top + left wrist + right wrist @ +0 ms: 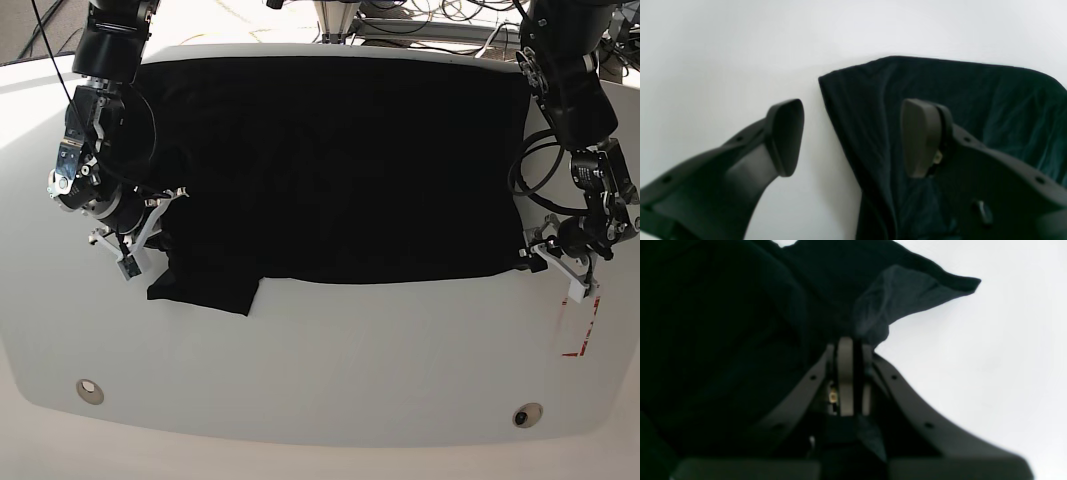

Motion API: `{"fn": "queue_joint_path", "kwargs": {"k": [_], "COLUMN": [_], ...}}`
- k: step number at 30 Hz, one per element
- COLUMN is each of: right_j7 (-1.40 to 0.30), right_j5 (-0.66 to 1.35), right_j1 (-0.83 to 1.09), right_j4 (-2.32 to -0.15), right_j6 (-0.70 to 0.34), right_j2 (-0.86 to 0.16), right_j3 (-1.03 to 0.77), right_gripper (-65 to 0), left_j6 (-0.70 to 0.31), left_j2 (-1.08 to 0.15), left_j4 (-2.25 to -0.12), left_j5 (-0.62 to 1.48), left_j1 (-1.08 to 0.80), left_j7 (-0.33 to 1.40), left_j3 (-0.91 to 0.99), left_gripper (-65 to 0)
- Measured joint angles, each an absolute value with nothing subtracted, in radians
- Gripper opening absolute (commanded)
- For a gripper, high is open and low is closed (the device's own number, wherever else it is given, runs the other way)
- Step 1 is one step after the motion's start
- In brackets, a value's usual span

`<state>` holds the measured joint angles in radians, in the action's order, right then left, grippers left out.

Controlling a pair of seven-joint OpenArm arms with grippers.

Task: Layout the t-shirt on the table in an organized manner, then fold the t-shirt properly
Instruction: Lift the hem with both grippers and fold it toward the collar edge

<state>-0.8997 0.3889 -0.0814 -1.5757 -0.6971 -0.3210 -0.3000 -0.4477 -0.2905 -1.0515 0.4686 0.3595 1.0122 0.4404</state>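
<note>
The black t-shirt (330,170) lies spread flat over the far half of the white table (350,370), with one sleeve (205,290) sticking out toward the near left. My right gripper (158,232) is at that sleeve. In the right wrist view it (848,340) is shut on a bunched fold of the t-shirt (723,323). My left gripper (548,258) hovers at the shirt's near right corner. In the left wrist view it (851,110) is open, one finger over the bare table (706,50) and the other over the t-shirt (973,86).
Near my left gripper, a red-outlined mark (585,330) is on the table. Two round metal fittings (89,390) (526,414) sit by the front edge. Cables and arm bases crowd the back edge.
</note>
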Motion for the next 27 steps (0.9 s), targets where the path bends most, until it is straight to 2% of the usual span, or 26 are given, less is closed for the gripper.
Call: {"fn": "queue_joint_path", "kwargs": {"k": [15, 24, 27], "right_j7": [-0.899, -0.899, -0.899], "right_j5": [0.389, 0.389, 0.389], "right_j1": [-0.081, -0.080, -0.081], "right_j4": [-1.576, -1.576, -1.576], "right_j6": [-0.697, -0.697, -0.697], "right_j2": [-0.314, -0.314, -0.313], "right_j3": [-0.300, -0.300, -0.300], "right_gripper": [-65.0, -65.0, -65.0], "left_j6": [-0.457, -0.459, -0.461], "left_j2": [-0.323, -0.306, -0.293], "left_j4": [-0.868, -0.805, -0.808], "left_j5": [0.505, 0.506, 0.508], "left_j1": [0.379, 0.424, 0.426], "left_j7": [0.828, 0.820, 0.818], "left_j3": [0.364, 0.365, 0.365], "left_gripper": [-23.5, -24.3, -28.1]}}
